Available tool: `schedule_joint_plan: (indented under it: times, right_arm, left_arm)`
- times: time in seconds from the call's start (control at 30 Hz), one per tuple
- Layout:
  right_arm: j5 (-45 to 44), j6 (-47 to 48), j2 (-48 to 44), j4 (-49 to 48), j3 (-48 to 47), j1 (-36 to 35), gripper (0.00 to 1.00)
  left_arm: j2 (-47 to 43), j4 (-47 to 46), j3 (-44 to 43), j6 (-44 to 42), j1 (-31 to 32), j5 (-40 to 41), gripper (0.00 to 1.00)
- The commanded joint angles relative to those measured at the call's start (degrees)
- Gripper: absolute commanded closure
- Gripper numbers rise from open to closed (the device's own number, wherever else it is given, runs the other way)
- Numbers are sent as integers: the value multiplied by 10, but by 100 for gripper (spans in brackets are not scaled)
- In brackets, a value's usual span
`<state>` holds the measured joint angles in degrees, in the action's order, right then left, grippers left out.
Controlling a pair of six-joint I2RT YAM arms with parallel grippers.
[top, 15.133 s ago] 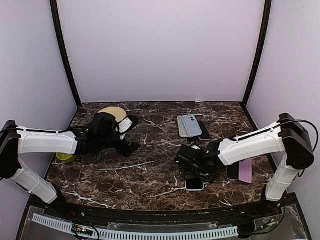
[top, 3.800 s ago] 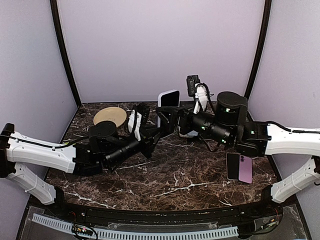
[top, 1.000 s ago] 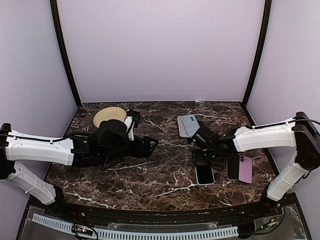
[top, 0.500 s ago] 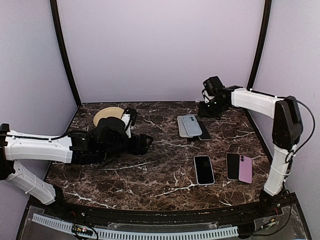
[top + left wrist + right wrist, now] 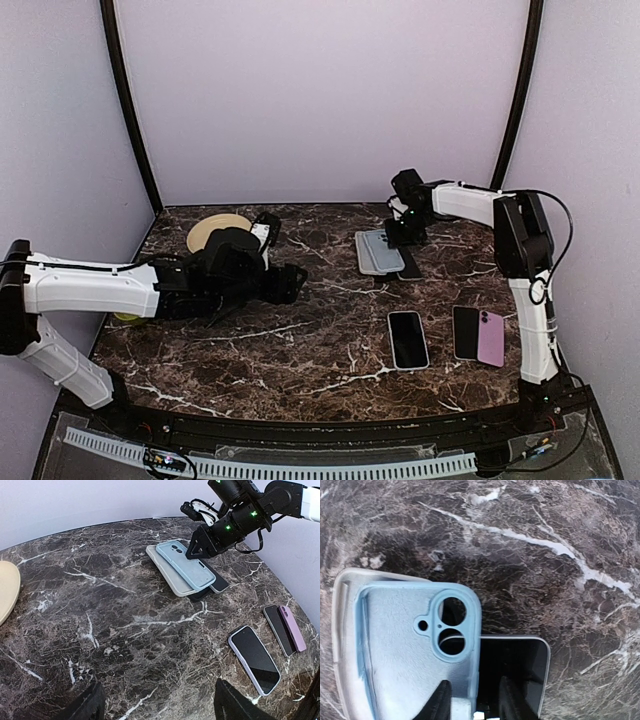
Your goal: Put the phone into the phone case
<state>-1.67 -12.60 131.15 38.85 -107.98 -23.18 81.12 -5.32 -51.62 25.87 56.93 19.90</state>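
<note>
A blue phone case (image 5: 383, 248) lies inside-up on a pale grey case (image 5: 366, 254), partly over a dark phone (image 5: 409, 264) at the back of the table. My right gripper (image 5: 404, 229) is down at this stack. In the right wrist view its fingers (image 5: 443, 700) straddle the right side wall of the blue case (image 5: 405, 645), one over the case, the other over the dark phone (image 5: 525, 665). Their gap is narrow, with space showing on both sides of the wall. My left gripper (image 5: 159, 692) hovers open and empty over bare marble (image 5: 115, 630).
A phone with a pale rim (image 5: 408, 339) lies screen-up at front centre. To its right lie a dark phone (image 5: 465, 332) and a pink case (image 5: 490, 338). A tan plate (image 5: 218, 230) sits back left, a green object (image 5: 128, 317) under the left arm.
The right gripper left the front phone, swung up toward the back wall and came down onto the case stack, its jaws narrowing. The left arm rose slightly.
</note>
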Motion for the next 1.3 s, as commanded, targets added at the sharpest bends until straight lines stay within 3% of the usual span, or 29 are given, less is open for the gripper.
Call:
schedule_joint_plan:
  times: [0.0, 0.1, 0.17, 0.53, 0.7, 0.93, 1.1, 1.27]
  right_arm:
    - [34, 10, 1, 0, 3, 4, 78]
    - [34, 9, -3, -1, 12, 5, 95]
    - [34, 10, -8, -1, 14, 6, 100]
    - [-6, -15, -98, -11, 39, -2, 100]
    - [-62, -62, -229, -109, 184, -55, 100]
    - [-136, -129, -359, -189, 325, -184, 100]
    - [-141, -241, -369, -132, 370, -251, 100]
    - [-144, -342, -385, -102, 420, -309, 100]
  left_arm:
    - [2, 10, -19, -14, -5, -7, 23]
    - [6, 11, -22, -18, -6, -7, 23]
    - [7, 12, -23, -19, -7, -8, 23]
    - [-10, 16, -14, -16, -8, -6, 23]
    - [-37, 1, 1, -14, -8, -22, 23]
    - [-89, -115, 54, -35, -5, -145, 23]
    - [-119, -81, 71, 0, -7, -60, 22]
    - [-122, -16, 71, 30, -7, -32, 23]
